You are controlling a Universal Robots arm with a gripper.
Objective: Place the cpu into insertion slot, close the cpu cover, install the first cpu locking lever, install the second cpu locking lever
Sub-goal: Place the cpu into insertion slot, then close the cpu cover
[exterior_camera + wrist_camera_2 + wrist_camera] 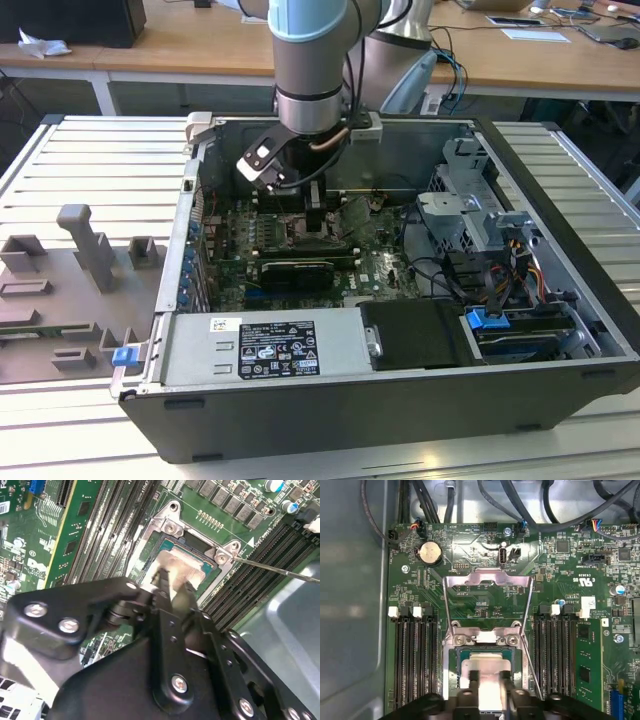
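First wrist view shows the cpu (485,666) lying flat in the insertion slot (452,672), with its pale top uncovered. The cpu cover (487,578) is swung open beyond the slot, over the green board. The end effector (488,679) hangs over the cpu's middle, its fingers a narrow gap apart. Whether they touch the chip cannot be told.

Dull metal cpu (485,669), shiny metal cpu cover (487,579)
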